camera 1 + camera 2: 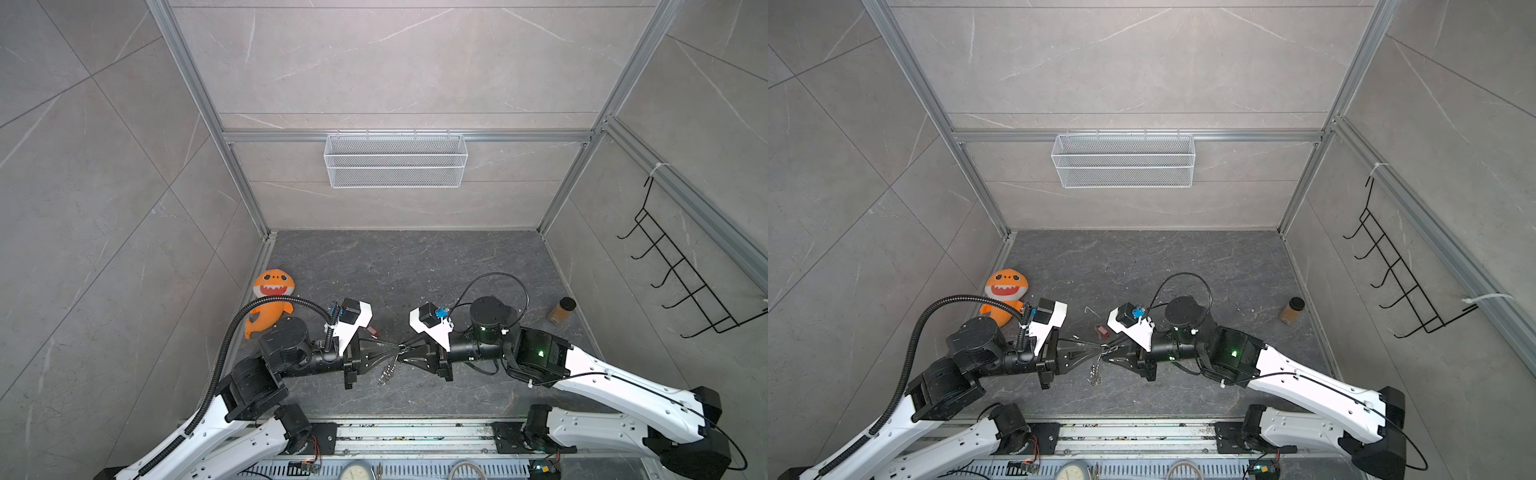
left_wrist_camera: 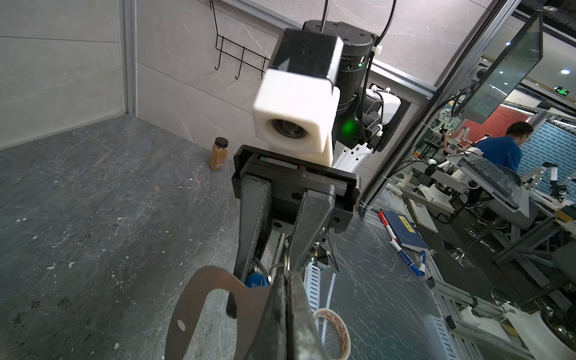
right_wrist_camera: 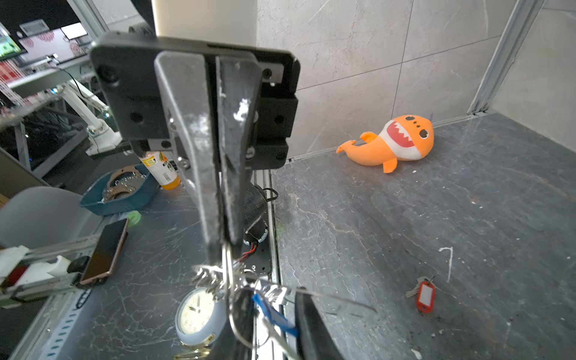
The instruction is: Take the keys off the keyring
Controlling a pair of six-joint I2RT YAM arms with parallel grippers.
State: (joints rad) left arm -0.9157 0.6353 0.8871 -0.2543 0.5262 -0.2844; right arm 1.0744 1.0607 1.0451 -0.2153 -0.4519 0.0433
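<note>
Your left hand (image 2: 286, 277) pinches the keyring (image 2: 187, 305) above the bench (image 3: 405, 233), where the red key (image 3: 425, 296) already lies loose, while your right hand (image 1: 405, 348) sits narrow around the blue key (image 3: 274, 314), grip unclear, so a pull could slip off it or yank the keyring free.

Arm shells (image 1: 623, 386): white, joined by black joints (image 1: 706, 405).
Left arm hose (image 1: 222, 353): black ribbed conduit is fitted.
Right arm cable (image 1: 495, 274): thin black loop is seen.
Left gripper (image 3: 222, 244): scuffed grey fingers (image 3: 190, 140) on black block (image 3: 124, 93).
</note>
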